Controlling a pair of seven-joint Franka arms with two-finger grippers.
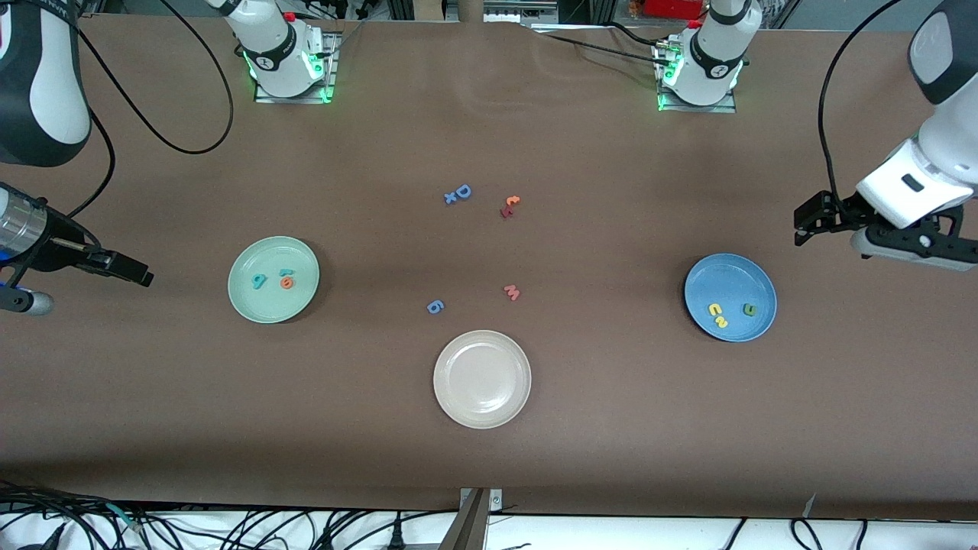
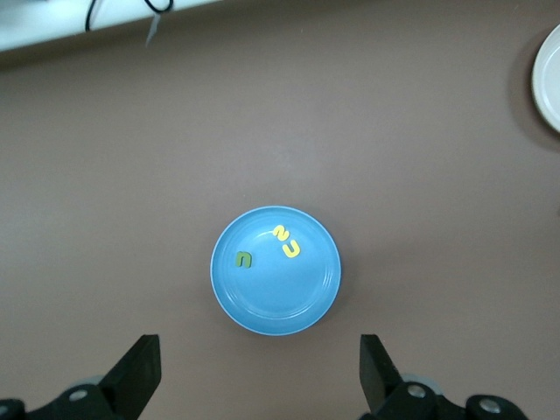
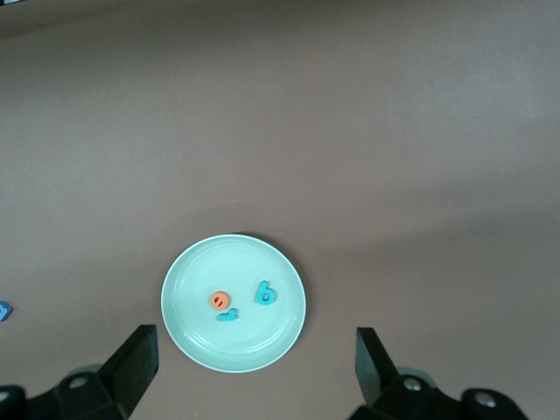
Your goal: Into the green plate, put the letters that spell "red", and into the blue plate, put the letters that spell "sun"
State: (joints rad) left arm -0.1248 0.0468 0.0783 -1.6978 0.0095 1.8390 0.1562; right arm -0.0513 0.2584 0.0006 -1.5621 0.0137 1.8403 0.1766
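Three "red" letters (image 1: 273, 281) lie in the green plate (image 1: 252, 305), three "sun" letters (image 1: 728, 313) in the blue plate (image 1: 710, 279). Left gripper (image 1: 810, 221) and right gripper (image 1: 126, 269) are over the brown table (image 1: 611, 420), jaws spread, empty.

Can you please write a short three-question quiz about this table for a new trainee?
1. True or false: the cream-white plate holds a letter.
2. Which plate holds the yellow s, yellow u and green n? A) green plate B) blue plate
3. Fill in: both the left gripper and the right gripper are ____.

Key: 1 false, it holds none. 2 B. 3 open, each up over the table beside its own plate, holding nothing.
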